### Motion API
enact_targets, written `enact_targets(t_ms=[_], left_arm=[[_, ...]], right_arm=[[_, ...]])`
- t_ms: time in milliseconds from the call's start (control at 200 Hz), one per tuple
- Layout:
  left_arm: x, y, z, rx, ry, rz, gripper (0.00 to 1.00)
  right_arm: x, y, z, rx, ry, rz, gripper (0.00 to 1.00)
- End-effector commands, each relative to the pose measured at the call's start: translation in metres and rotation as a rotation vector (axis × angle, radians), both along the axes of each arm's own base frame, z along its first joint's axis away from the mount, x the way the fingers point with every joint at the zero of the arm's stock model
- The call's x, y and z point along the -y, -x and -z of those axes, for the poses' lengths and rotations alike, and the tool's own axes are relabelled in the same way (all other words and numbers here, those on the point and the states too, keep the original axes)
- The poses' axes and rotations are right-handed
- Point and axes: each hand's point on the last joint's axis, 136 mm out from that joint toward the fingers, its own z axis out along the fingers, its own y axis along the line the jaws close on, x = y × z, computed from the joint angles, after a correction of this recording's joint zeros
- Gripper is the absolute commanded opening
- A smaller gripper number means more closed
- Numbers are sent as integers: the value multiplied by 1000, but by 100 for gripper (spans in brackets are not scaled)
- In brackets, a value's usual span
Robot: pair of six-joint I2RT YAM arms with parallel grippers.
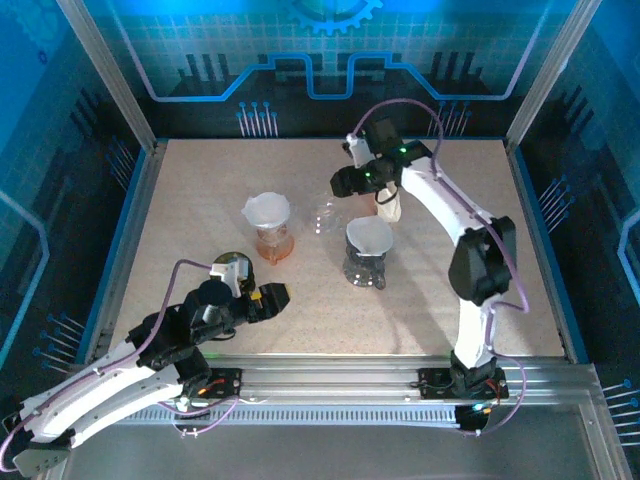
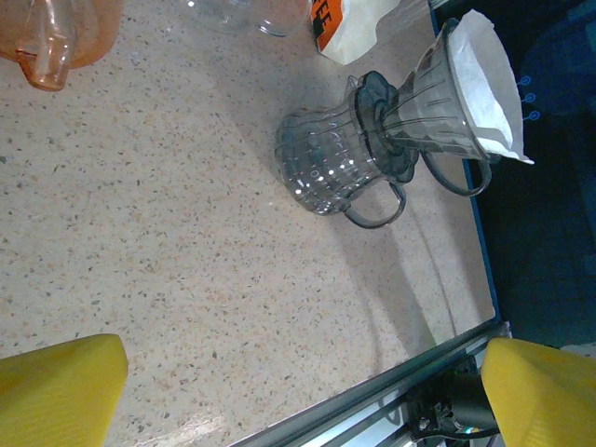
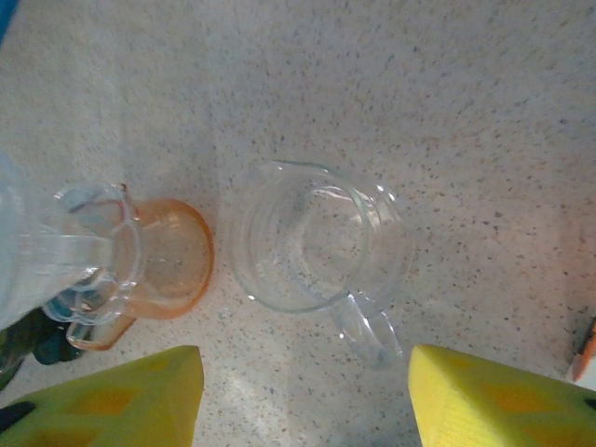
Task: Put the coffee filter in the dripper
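An empty clear glass jug [image 3: 317,237] with a handle stands on the table [image 1: 200,200] between two carafes, also seen from above as the clear jug [image 1: 325,215]. My right gripper [image 3: 303,400] hovers over it, open, with nothing between its yellow fingers [image 3: 121,400]; from above the right gripper [image 1: 347,182] sits just behind the jug. A white coffee filter [image 1: 268,209] lines the dripper on the orange carafe [image 1: 273,243]. Another filter [image 2: 486,84] lines the dripper on the grey carafe [image 2: 328,166]. My left gripper [image 1: 272,298] rests open near the front edge, holding nothing.
A white and orange filter pack [image 1: 388,207] stands right of the clear jug, behind the grey carafe [image 1: 366,262]. A metal rail [image 1: 400,380] runs along the near table edge. The right arm [image 1: 440,200] arches over the table's right half. Blue walls enclose the table.
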Motion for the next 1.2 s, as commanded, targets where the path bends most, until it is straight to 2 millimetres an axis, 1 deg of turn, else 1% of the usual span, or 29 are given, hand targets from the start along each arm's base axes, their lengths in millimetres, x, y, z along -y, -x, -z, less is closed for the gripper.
enact_targets(t_ms=[0,65,170,290,340,475,690,916,1071,1196], left_arm=[[-6,0,5,17,-43,-2,99],[-7,0,6,15,-53,-5,99],[-10,0,7,17,-66,-15,99],[-13,-1,8,15,-77,-22,99],[-14,-1,9,13,-84,-27,99],[-18,-1,11,15,-92,-41,99],[-20,-3,13,14,-91,-56,99],[-23,-3,14,6,-95,-66,99],[-24,-4,16,-4,-91,-74,99],[-24,-4,17,-10,-87,-77,99]], right_arm=[[-6,-5,6,-56,-25,-60,61],[-11,-10,18,-84,-20,-78,61],[-14,-17,29,-109,-24,-97,60],[-13,-23,36,-141,-51,-118,60],[-12,-23,36,-146,-61,-136,60],[-6,-18,39,-156,-46,-182,59],[-2,-3,54,-201,-14,-252,59],[3,7,67,-230,1,-295,59],[5,11,76,-249,14,-300,58],[5,12,80,-256,9,-314,58]])
